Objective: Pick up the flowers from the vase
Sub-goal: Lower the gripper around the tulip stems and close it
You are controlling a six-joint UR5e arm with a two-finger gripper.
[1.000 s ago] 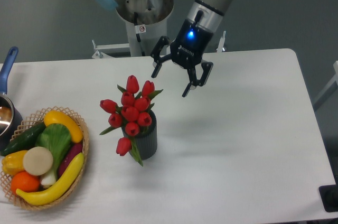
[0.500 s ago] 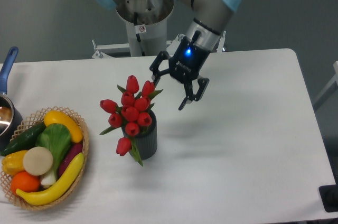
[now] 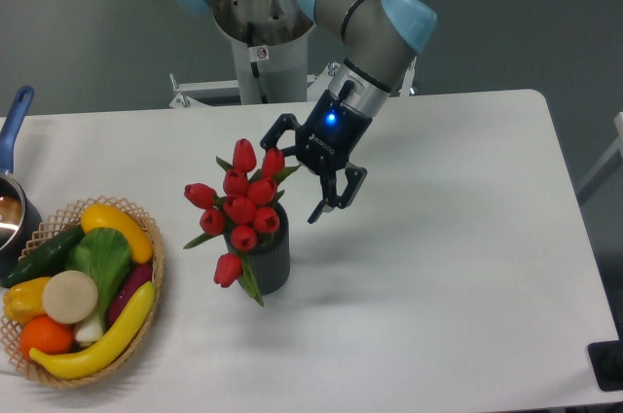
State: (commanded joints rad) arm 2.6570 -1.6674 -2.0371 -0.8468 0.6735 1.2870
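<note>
- A white table (image 3: 438, 267) stands before a grey wall; the arm's base rises beyond the table's far edge.
- The arm reaches down from the far edge toward the table's middle, wrist tilted toward the left, a blue light glowing on it.
- The gripper (image 3: 292, 177) hangs with its fingers spread apart and nothing between them, one finger by the upper right tulips, the other just right of the bunch.
- The vase (image 3: 268, 257), dark grey and ribbed, stands upright left of the table's centre.
- The flowers (image 3: 240, 204) sit in the vase, red buds and green leaves spreading wider than its mouth.
- A woven basket (image 3: 151, 286) near the front left corner holds assorted vegetables.
- A pot (image 3: 12, 208) with a blue handle sits at the left edge.
</note>
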